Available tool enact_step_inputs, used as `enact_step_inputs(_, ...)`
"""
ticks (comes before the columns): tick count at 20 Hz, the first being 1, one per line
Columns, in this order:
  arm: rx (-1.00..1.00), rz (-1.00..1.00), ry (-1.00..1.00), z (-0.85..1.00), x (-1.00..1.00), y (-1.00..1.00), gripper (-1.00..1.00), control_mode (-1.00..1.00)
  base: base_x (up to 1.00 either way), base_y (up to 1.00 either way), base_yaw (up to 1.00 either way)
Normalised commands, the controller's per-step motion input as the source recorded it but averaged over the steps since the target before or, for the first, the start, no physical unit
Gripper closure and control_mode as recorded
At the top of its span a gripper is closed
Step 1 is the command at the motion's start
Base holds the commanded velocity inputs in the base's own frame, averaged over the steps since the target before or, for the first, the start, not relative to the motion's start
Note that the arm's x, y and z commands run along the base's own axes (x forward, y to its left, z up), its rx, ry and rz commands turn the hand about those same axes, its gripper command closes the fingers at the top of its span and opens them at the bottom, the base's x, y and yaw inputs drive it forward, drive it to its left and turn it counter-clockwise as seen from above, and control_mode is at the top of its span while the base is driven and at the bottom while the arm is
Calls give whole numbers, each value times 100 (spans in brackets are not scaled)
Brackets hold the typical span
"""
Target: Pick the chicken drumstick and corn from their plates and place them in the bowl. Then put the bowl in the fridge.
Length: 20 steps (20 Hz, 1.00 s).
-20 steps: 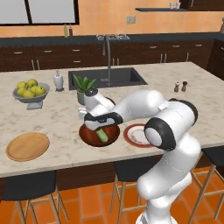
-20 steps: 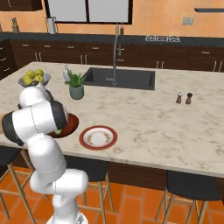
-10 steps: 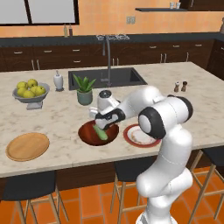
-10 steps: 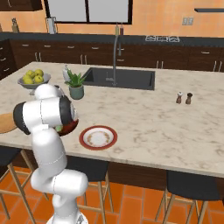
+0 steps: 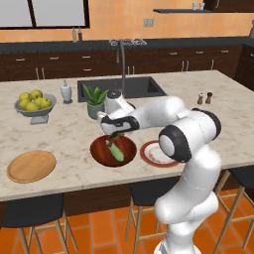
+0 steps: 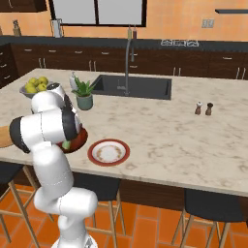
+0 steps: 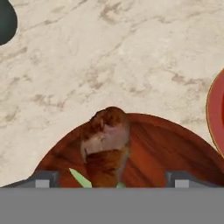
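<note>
The dark reddish-brown bowl (image 5: 101, 155) sits on the counter's front part, between the two plates. The pale green corn (image 5: 117, 152) lies inside it. In the hand view the chicken drumstick (image 7: 106, 142) rests in the bowl (image 7: 175, 148), thick end up, with a tip of the corn (image 7: 80, 178) beside it. My gripper (image 5: 112, 135) hovers just over the bowl; its fingertips (image 7: 43, 179) stand wide apart on either side of the drumstick without touching it, so the gripper (image 7: 111, 180) is open. The light-tan wooden plate (image 5: 32, 165) and the red-rimmed white plate (image 5: 158, 153) hold nothing.
A potted green plant (image 5: 94, 99) stands right behind the bowl. A grey bowl of yellow-green fruit (image 5: 33, 103) and a soap dispenser (image 5: 66, 91) are at the back left. The sink (image 5: 124, 87) with its tall faucet is behind, and salt and pepper shakers (image 5: 204, 97) at the right.
The jaws have spread wide over the bowl and let go of the drumstick, which now lies in the bowl beside the corn. The arm's elbow has stayed in about the same place.
</note>
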Motion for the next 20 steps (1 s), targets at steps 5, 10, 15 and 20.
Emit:
enact_step_inputs(5,27,-14,9,75,-62,-52,-100,-100,0,0,0)
enact_step_inputs(10,25,2,22,6,-100,-93,-100,-100,0,0,0)
enact_step_inputs(15,3,7,34,-54,-55,-26,-100,-100,0,0,0)
enact_step_inputs(20,0,9,27,-51,0,9,-100,-100,0,0,0)
